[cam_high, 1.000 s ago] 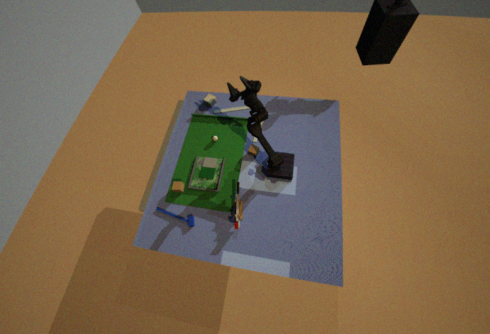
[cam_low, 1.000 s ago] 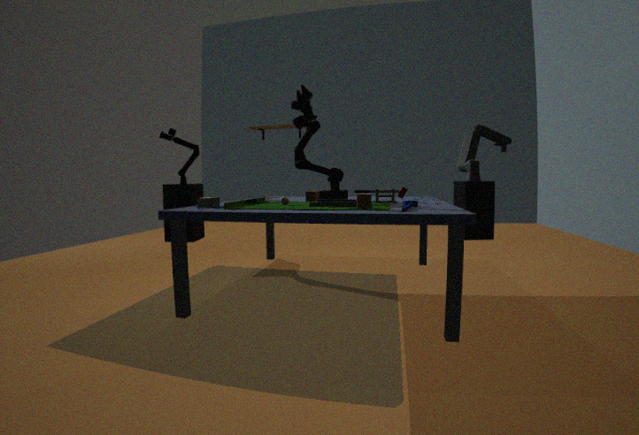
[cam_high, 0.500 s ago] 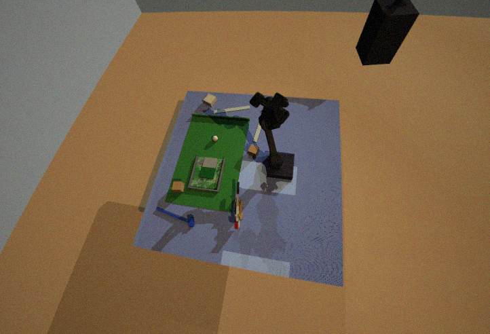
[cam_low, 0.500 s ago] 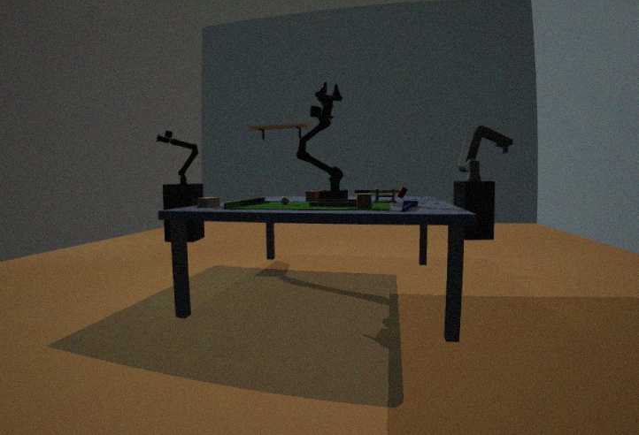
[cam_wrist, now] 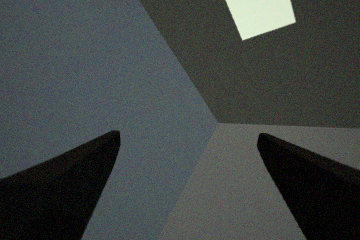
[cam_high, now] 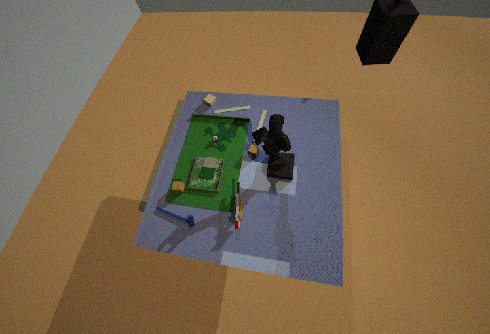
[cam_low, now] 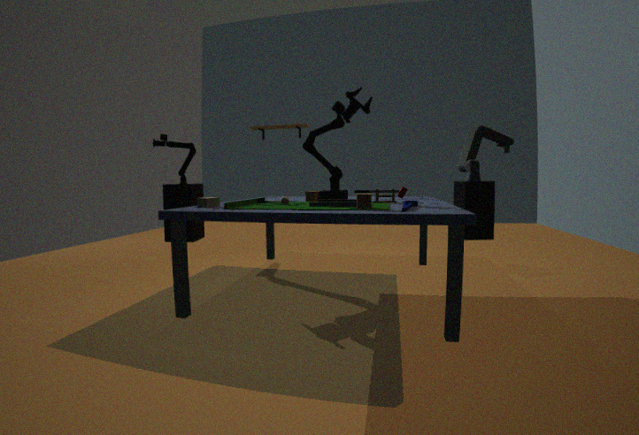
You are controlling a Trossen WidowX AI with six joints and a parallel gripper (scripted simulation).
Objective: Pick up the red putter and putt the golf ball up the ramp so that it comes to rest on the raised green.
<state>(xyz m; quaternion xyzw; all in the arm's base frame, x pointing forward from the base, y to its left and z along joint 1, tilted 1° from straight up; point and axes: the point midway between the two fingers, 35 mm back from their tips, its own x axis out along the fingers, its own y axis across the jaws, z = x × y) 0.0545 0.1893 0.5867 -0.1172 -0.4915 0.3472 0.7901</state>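
Gripper [cam_low: 359, 100] is spread wide and empty, waving high above the blue counter [cam_high: 316, 203] and aimed at the ceiling. Slim red-headed putter [cam_high: 237, 211] lies at the green mat's 5 o'clock corner; I'd swing down slowly, straddling its shaft squarely.
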